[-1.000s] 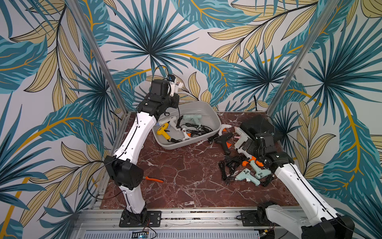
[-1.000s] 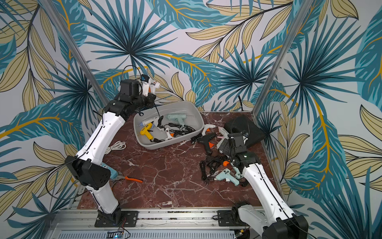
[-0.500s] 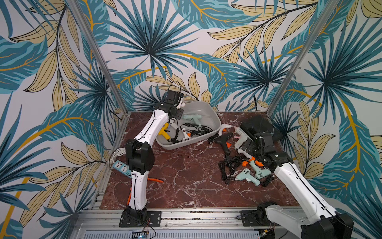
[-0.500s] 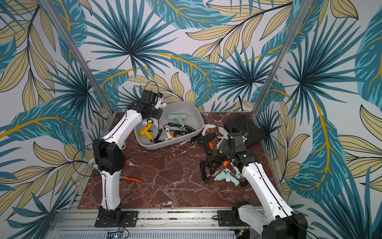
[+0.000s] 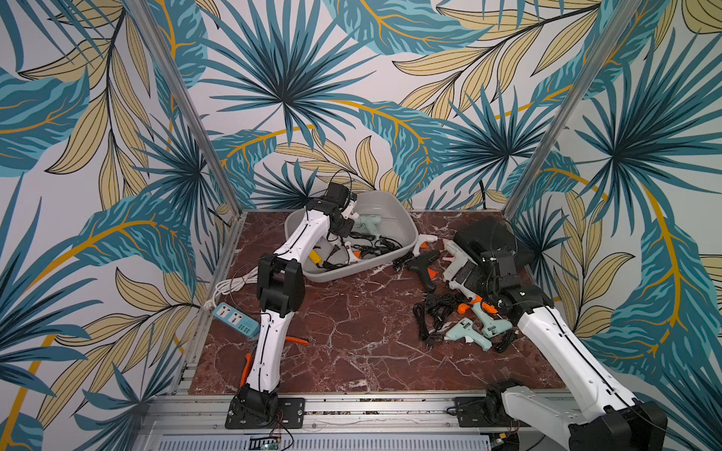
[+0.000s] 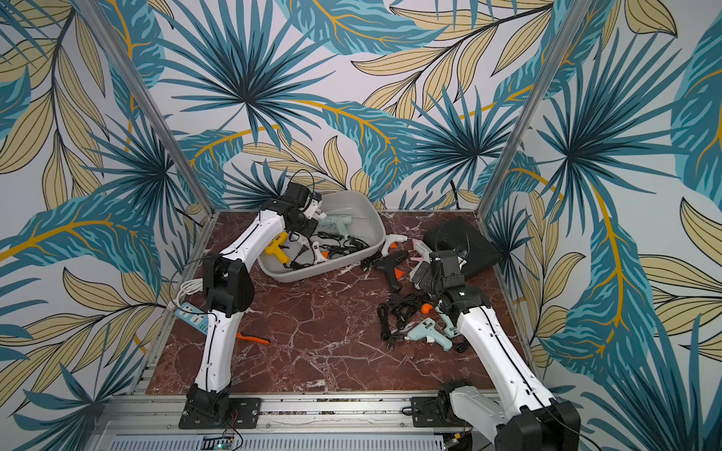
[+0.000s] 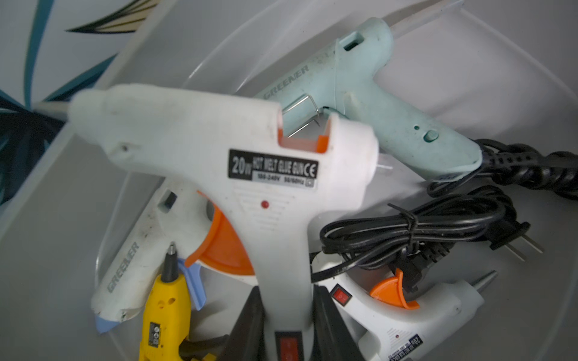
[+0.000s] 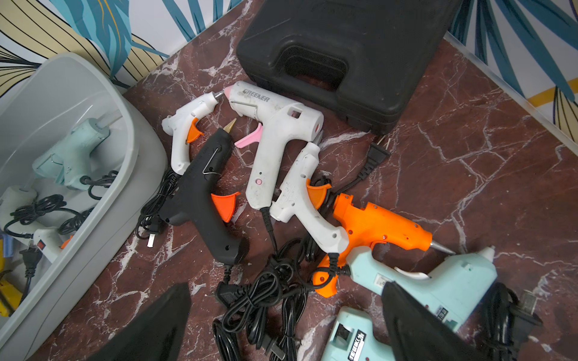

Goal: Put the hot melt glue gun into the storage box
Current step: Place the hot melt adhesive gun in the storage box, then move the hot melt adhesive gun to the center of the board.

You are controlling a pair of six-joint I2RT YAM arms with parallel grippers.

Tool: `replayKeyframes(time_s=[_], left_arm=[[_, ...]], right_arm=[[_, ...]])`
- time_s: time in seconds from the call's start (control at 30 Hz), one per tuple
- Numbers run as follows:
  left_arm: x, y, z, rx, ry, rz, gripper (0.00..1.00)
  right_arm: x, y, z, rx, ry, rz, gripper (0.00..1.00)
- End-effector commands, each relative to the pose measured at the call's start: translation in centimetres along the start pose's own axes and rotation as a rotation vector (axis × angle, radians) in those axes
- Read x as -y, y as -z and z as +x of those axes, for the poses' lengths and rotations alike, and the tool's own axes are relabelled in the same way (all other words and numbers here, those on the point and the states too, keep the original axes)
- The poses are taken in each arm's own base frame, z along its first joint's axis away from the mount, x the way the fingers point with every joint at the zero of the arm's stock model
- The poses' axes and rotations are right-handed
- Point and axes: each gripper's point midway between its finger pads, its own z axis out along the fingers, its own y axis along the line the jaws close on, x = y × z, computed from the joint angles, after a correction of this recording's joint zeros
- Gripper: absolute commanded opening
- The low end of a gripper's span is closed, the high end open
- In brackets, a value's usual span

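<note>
Gun [image 7: 194, 143] hangs over the box [image 5: 385, 213], near its back wall. The box sits at the worktop's [image 5: 351, 332] back edge, left of mid. L gripper [image 7: 286, 300] is clamped tight on the gun's handle. The barrel is the long axis and lies about level. Nozzle aims at the box's rim w/ the wallpaper [image 5: 281, 97] past it, and a clear glue-stick stub pokes out the other end.

Can't tell if it touches the mint gun [image 7: 359, 81] or the others under it. Nozzle tip is blurry. Handle bottom + fingers are cut off by the wrist view's edge, and in both top views the wrist covers most of the gun.

R gripper [image 8: 286, 286] is spread wide w/ nothing in it, above the cords [image 8: 266, 297] of the pile near the right edge. Black case [image 5: 488, 238] sits in the back-right corner.

Worktop is red-brown marble w/ white veins. Walls are teal/yellow palm-leaf paper, w/ alu posts [image 5: 187, 105] at the back corners.
</note>
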Motion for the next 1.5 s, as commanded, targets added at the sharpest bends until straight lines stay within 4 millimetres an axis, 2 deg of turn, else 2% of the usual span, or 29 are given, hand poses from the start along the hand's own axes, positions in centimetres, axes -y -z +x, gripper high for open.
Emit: replayKeyframes(time_s=[0.0,0.07,0.23,0.27,0.33,0.37,0.57,0.73,0.83,0.9,1.0,1.13,1.23,1.4,1.47], left_arm=[[0.9,-0.2,-0.3,0.002,0.001,0.048,0.02],[1.3,-1.8,0.9,-0.035,0.007,0.064,0.05],[1.6,-3.3,2.3,-0.083,0.011,0.070,0.14],[1.7,-3.5,2.5,-0.091,0.012,0.067,0.17],[1.4,-3.9,2.8,-0.103,0.014,0.052,0.34],[1.3,-4.1,3.0,-0.109,0.016,0.045,0.36],[0.4,-4.0,2.7,-0.101,0.039,0.002,0.53],[-0.1,-2.7,1.8,-0.076,0.062,-0.027,0.70],[-0.3,-1.0,0.9,-0.045,0.085,-0.038,0.77],[-0.5,1.8,-0.5,0.002,0.100,-0.047,0.85],[-0.5,4.9,-1.5,0.046,0.121,-0.056,1.00],[-1.7,9.0,-1.9,0.113,0.173,-0.124,1.00],[-1.6,11.7,-1.9,0.170,0.218,-0.122,1.00],[-0.5,15.8,-1.0,0.251,0.295,-0.081,1.00],[1.0,17.3,-0.4,0.292,0.306,-0.043,1.00]], right_arm=[[1.1,-0.5,1.0,-0.026,0.005,0.050,0.99],[1.4,-0.7,1.2,-0.036,0.007,0.068,0.99],[1.9,-1.3,2.1,-0.071,0.015,0.099,1.00],[1.9,-1.5,2.2,-0.077,0.017,0.104,1.00],[2.1,-1.7,2.4,-0.087,0.025,0.117,0.99],[2.2,-1.8,2.5,-0.093,0.030,0.121,0.99],[2.4,-2.4,3.2,-0.131,0.057,0.143,0.98],[2.7,-2.9,3.8,-0.158,0.072,0.164,0.96],[3.1,-2.9,4.0,-0.175,0.078,0.173,0.96],[3.5,-2.7,4.3,-0.199,0.084,0.181,0.95],[4.4,-2.2,5.5,-0.260,0.072,0.181,0.95],[5.5,-1.8,7.8,-0.350,0.004,0.123,0.95],[5.7,-1.4,9.5,-0.411,-0.049,0.068,0.95],[7.0,-1.6,11.4,-0.464,-0.094,0.071,0.95],[7.7,-1.9,12.1,-0.482,-0.113,0.094,0.97]])
